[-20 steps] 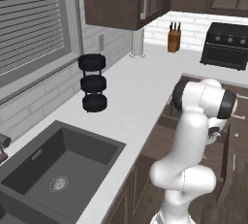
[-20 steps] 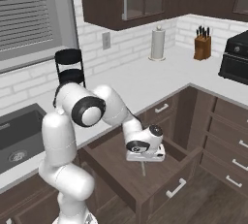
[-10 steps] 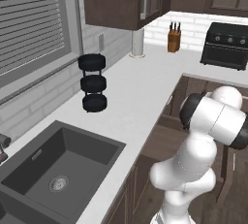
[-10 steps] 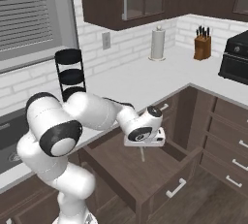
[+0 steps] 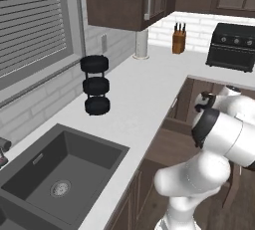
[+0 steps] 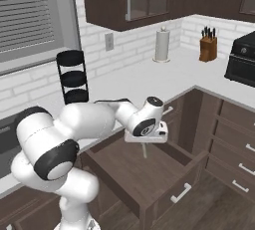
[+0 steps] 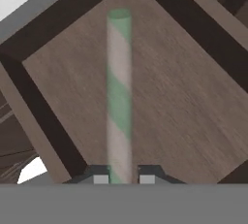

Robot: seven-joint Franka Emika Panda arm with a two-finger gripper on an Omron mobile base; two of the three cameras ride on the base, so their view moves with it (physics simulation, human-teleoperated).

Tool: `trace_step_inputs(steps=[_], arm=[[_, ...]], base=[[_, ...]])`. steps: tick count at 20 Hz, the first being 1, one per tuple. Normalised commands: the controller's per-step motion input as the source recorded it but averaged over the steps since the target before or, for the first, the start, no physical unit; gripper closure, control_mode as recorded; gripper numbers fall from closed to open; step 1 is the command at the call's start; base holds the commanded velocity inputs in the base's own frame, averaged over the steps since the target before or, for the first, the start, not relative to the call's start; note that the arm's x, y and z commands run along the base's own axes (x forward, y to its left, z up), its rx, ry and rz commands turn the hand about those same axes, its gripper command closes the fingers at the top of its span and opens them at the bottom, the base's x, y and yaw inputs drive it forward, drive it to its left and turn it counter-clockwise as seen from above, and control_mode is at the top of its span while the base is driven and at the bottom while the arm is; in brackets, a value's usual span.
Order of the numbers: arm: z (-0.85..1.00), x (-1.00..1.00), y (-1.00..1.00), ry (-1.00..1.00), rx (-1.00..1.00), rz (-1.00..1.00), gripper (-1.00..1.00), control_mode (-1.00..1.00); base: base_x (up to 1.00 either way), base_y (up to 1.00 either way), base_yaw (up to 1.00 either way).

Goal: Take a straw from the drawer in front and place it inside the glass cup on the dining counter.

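- In the hand view we see the gripper (image 7: 120,178) with its two dark tips pinched on the straw (image 7: 119,97), one tip on either side of its near end.
- The straw is striped green and whitish; it runs from between the tips straight toward 12 o'clock in that view, its far end free above the wooden floor of the drawer (image 7: 160,97).
- In the right base view the gripper (image 6: 145,144) hangs over the open drawer (image 6: 139,174), and the straw (image 6: 145,150) shows as a thin pale stick pointing down from the hand; whether its lower end touches the drawer floor we cannot tell.
- The drawer is pulled out from under the white worktop (image 6: 149,77); its slim silver handle (image 6: 180,193) sits on the front panel at about 5 o'clock from the gripper.
- Dark brown drawer walls frame the floor in the hand view; the floor around the straw is bare wood.
- On the worktop, at about 10 o'clock from the gripper in the right base view, stands a black three-tier rack (image 6: 73,77); at about 1 o'clock, a paper towel roll (image 6: 162,45) and a knife block (image 6: 207,47) farther along.
- In the left base view we note the dark sink (image 5: 60,176) at lower left and the same rack (image 5: 96,84) behind it.
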Motion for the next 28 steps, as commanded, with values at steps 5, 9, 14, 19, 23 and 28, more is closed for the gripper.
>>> trace_step_inputs(steps=[5, 9, 14, 19, 23, 28], arm=[[0.19, 0.00, 0.02, -0.06, 0.00, 0.02, 1.00, -1.00], [0.66, 0.00, 0.10, -0.09, 0.00, 0.07, 1.00, -1.00], [0.99, -0.05, 0.22, -0.08, 0.00, 0.06, 1.00, -1.00], [1.00, -0.19, 0.31, -0.24, 0.00, 0.01, 1.00, -1.00], [0.89, -0.14, 0.36, -0.50, 0.00, 0.02, 1.00, -1.00], [0.89, -0.24, 0.36, -0.32, 0.00, 0.00, 1.00, -1.00]], base=[[0.00, 0.00, 0.00], [0.00, 0.00, 0.00], [0.00, 0.00, 0.00], [0.00, 0.00, 0.00], [0.00, 0.00, 0.00], [0.00, 0.00, 0.00]])
